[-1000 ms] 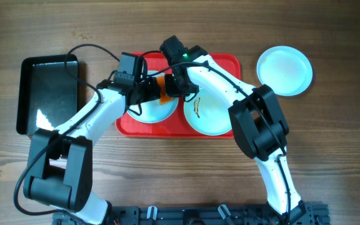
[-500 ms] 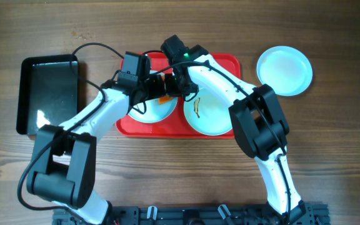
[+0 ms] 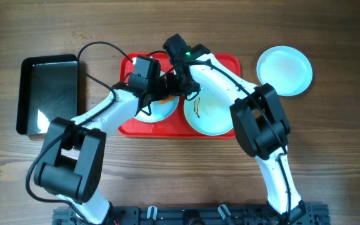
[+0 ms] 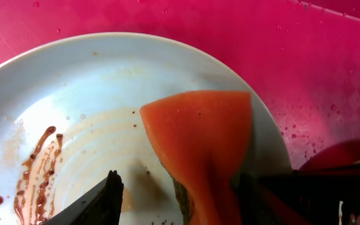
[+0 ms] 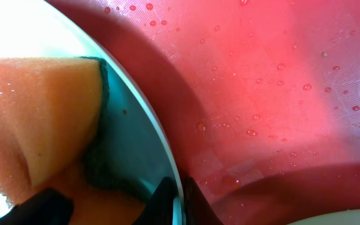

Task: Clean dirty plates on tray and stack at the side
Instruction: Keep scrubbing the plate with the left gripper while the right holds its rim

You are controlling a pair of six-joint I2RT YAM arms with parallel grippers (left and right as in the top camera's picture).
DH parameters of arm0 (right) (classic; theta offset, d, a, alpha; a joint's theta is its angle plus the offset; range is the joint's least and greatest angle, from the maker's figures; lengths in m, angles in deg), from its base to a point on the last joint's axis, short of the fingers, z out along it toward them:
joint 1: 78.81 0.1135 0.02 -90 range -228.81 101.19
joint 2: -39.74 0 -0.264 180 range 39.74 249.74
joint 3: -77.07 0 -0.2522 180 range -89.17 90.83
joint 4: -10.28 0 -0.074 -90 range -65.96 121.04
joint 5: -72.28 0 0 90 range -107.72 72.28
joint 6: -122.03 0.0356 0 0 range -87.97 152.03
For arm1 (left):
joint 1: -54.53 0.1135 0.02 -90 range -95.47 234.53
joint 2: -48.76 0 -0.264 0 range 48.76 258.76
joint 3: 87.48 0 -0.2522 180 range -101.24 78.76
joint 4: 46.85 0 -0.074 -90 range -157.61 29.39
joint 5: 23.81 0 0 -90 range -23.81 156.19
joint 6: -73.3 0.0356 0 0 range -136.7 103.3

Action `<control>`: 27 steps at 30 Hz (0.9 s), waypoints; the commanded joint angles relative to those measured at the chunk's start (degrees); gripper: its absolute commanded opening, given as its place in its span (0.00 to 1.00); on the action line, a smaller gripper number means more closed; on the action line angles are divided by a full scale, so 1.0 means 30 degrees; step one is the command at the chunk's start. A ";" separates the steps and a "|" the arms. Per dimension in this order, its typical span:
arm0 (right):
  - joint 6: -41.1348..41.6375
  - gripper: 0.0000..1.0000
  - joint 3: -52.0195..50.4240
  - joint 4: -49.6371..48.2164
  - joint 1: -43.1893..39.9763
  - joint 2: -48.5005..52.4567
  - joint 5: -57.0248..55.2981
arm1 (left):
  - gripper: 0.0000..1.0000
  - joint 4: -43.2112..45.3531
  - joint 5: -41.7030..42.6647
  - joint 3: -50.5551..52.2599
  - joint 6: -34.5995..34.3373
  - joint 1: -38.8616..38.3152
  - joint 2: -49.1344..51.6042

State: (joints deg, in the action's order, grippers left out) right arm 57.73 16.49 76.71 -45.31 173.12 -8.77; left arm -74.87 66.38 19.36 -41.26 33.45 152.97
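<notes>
Left wrist view: the left end effector (image 4: 180, 189) is open around an orange sponge (image 4: 202, 137), which is resting on a streaked plate (image 4: 74, 106) in the red tray (image 4: 330, 75). The right end effector (image 5: 179, 197) pinches that plate's rim. A second streaked plate (image 3: 208, 115) lies beside it, and a clean plate (image 3: 284, 70) sits on the table (image 3: 330, 156).

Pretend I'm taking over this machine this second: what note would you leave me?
Hands: the left gripper is part open around the orange sponge over the left plate; the right gripper seems to pinch that plate's rim.
Things: left plate, brown sauce streaks, and right plate, yellow streak, lie on the red tray.
Done: the third plate looks clean, on the table right of the tray.
Left: scrub both, stack them there.
</notes>
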 commanded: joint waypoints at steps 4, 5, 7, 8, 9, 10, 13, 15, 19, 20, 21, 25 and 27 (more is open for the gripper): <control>-0.0087 0.16 -0.0291 -0.0248 0.0313 0.0430 0.0918 | 0.52 0.0911 0.0124 0.0087 -0.0721 -0.0437 0.0401; -0.0080 0.17 -0.0291 -0.0262 0.0313 0.0430 0.0940 | 0.50 0.0918 0.0124 0.0087 -0.0911 -0.0437 0.0401; -0.0087 0.19 -0.0291 -0.0270 0.0313 0.0430 0.0969 | 0.49 0.0976 0.0131 0.0087 -0.0991 -0.0437 0.0401; -0.0095 0.21 -0.0291 -0.0270 0.0313 0.0430 0.0969 | 0.50 0.0991 0.0124 0.0087 -0.0991 -0.0437 0.0415; -0.0087 0.24 -0.0291 -0.0262 0.0313 0.0430 0.0969 | 0.52 0.0991 0.0124 0.0087 -0.0991 -0.0437 0.0415; -0.0109 0.33 -0.0291 -0.0262 0.0313 0.0430 0.0976 | 0.52 0.0991 0.0124 0.0087 -0.0991 -0.0437 0.0415; -0.0619 0.57 -0.0291 -0.0233 0.0306 0.0401 0.0984 | 0.52 0.0984 0.0124 0.0087 -0.0984 -0.0437 0.0415; -0.0641 0.66 -0.0291 -0.0168 0.0270 0.0313 0.0976 | 0.52 0.0976 0.0124 0.0087 -0.0984 -0.0437 0.0415; -0.0583 0.68 -0.0291 -0.0007 0.0000 -0.0160 0.1042 | 0.50 0.0940 0.0124 0.0087 -0.0991 -0.0437 0.0415; -0.0568 0.69 -0.0291 0.0138 -0.0095 -0.0313 0.1042 | 0.50 0.0911 0.0124 0.0087 -0.0984 -0.0437 0.0415; -0.0568 0.69 -0.0291 0.0233 -0.0168 -0.0408 0.1042 | 0.50 0.0903 0.0124 0.0087 -0.0984 -0.0437 0.0423; -0.0568 0.70 -0.0291 0.0335 -0.0342 -0.0430 0.1042 | 0.50 0.0954 0.0124 0.0087 -0.0991 -0.0437 0.0415; -0.0546 0.70 -0.0291 0.0321 -0.0393 -0.0430 0.1042 | 0.50 0.0984 0.0131 0.0087 -0.0991 -0.0437 0.0423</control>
State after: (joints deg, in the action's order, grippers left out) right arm 55.98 16.34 77.41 -46.78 172.46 -8.07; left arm -72.51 65.20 19.47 -43.20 33.30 153.18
